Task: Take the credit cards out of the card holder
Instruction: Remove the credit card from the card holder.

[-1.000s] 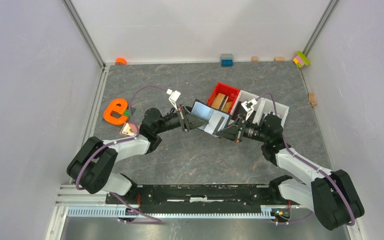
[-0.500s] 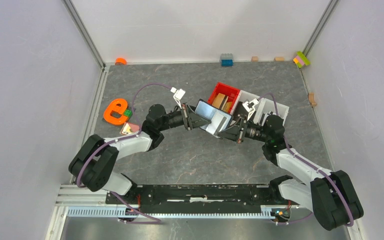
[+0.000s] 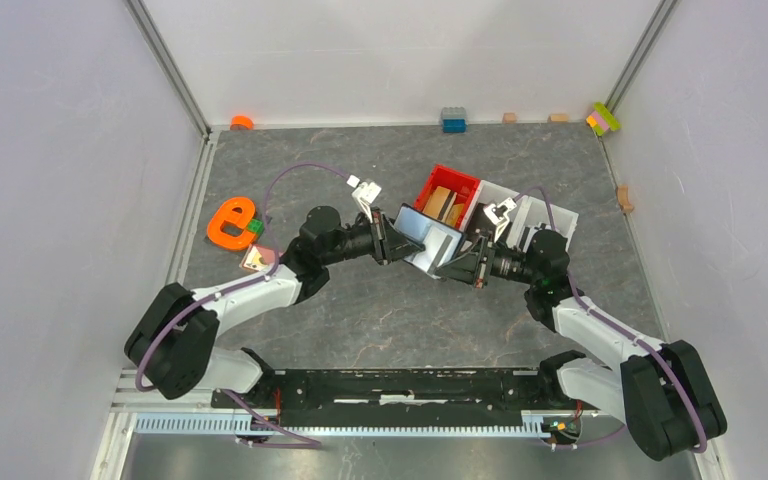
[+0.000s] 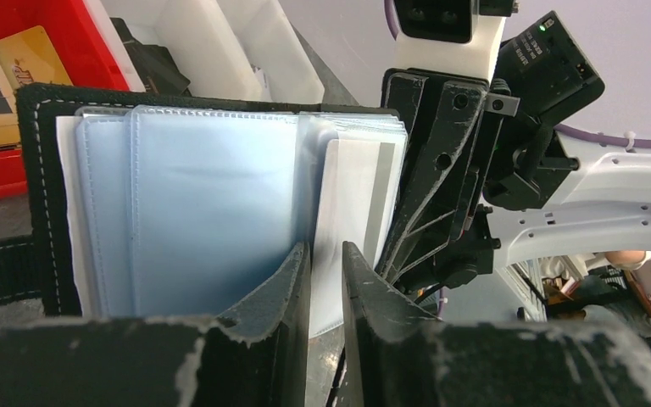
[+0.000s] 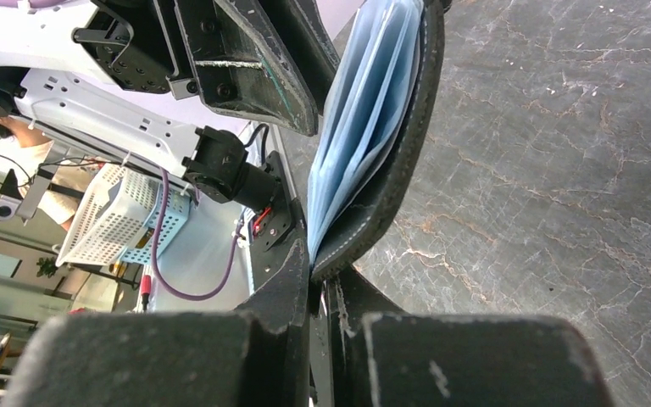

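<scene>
Card holder of black leather is clamped by right hand; its upright greyish-white card is faced by narrowly parted left hand.

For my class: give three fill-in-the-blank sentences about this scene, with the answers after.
The right gripper is shut on the ___ edge of the card holder. The bin with cards in it is ___. The orange letter on the table's left side is an ___.
Missing words: black; red; e.
</scene>
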Motion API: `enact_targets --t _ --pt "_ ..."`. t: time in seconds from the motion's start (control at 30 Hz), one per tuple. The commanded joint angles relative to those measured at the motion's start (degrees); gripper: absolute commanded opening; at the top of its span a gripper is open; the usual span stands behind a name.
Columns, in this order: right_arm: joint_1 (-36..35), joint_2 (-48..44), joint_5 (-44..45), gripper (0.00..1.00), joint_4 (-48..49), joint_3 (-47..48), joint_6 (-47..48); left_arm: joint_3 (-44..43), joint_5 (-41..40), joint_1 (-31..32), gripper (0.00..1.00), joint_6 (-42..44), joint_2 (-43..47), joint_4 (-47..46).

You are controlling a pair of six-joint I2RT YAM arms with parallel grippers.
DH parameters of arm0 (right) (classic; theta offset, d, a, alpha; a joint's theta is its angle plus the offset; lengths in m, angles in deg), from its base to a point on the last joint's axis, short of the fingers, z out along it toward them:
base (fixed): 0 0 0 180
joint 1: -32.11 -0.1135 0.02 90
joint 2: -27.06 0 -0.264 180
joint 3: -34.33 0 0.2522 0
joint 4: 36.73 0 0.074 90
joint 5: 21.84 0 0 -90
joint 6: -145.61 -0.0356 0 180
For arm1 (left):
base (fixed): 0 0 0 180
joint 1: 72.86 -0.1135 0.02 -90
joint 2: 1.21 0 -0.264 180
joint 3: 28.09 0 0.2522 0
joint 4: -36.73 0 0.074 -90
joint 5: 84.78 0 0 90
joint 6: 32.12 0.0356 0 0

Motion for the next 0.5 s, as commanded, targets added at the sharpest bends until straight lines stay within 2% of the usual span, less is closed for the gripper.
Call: enact_targets --t 0.0,0.07,0.2,0.47 --pt "0.08 0.5 3.36 0.1 4.75 1.27 0.47 -1.34 12.21 3.23 0.23 -4.25 -2.48 -5.2" --pt "0.32 0.47 3.67 0.13 4.36 1.27 0.6 -1.39 14.02 3.23 0.19 -7.17 -4.28 -8.99" --pt "0.8 0.32 4.38 0.19 4.19 0.92 0.6 -1.21 13.72 3.23 0.15 -7.16 -4.06 -8.95" --pt "2.27 0.26 6.54 0.16 1.77 0.43 1.41 -0.98 12.18 3.23 0.11 -5.14 -2.39 -6.22"
